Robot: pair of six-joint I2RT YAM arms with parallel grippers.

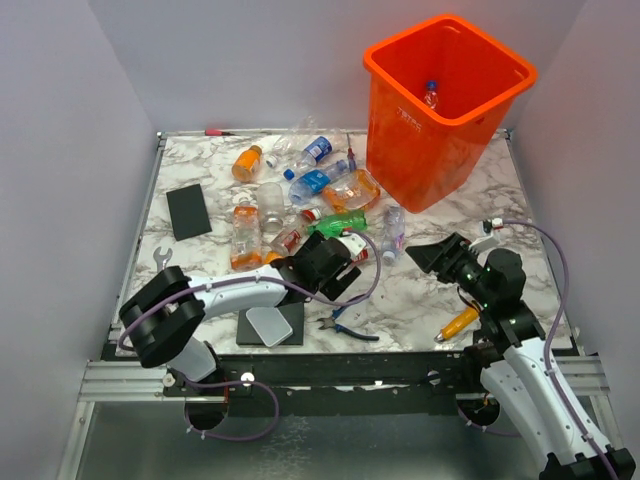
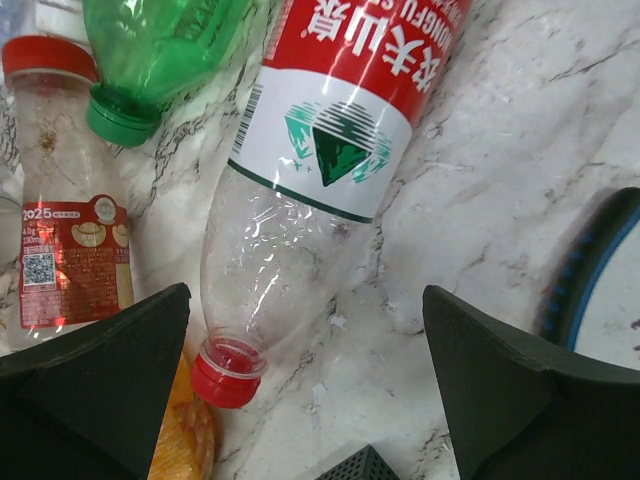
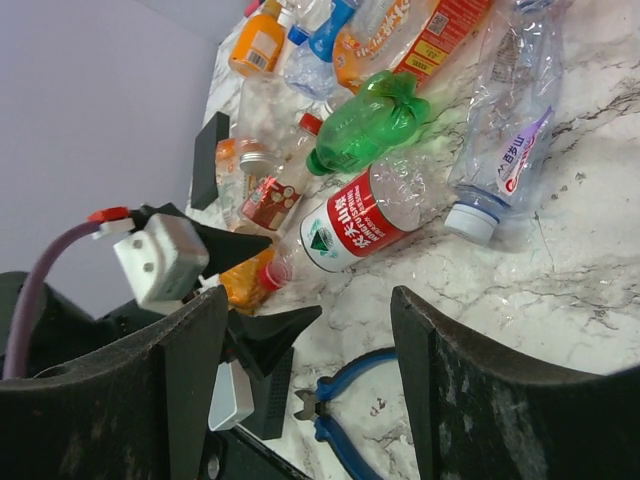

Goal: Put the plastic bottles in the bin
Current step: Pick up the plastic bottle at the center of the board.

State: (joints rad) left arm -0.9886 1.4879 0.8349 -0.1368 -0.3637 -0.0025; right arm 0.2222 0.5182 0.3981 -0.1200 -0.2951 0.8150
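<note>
Bottles [image 1: 308, 183] of crushed plastic litter the middle of the marble table [image 1: 420, 300], clear, orange and green. The orange bin [image 1: 420, 150] stands at the far right corner with one blue-capped bottle [image 1: 431, 95] lying at its bottom.

From above, the left gripper [image 1: 340, 262] reaches into the near edge of the heap, but I cannot make out its fingers from there. Its own wrist camera settles it. The fingers are spread wide, and the neck and red cap [image 2: 228, 372] of a clear red-label bottle [image 2: 320, 150] lie between them, touching neither. A green bottle [image 2: 160, 50] and a small red-capped bottle [image 2: 65, 220] lie just beside it.

The right wrist camera catches the same pairing side-on, with the left arm's black fingers [image 3: 250, 245] either side of that cap. It also shows blue-handled pliers [image 3: 340, 410] nearer the table edge.

The right gripper [image 3: 308, 300] is spread too and holds nothing, hovering over marble just right of the heap. Only the overhead view shows an orange-handled screwdriver [image 1: 458, 323] lying beside that arm.
</note>
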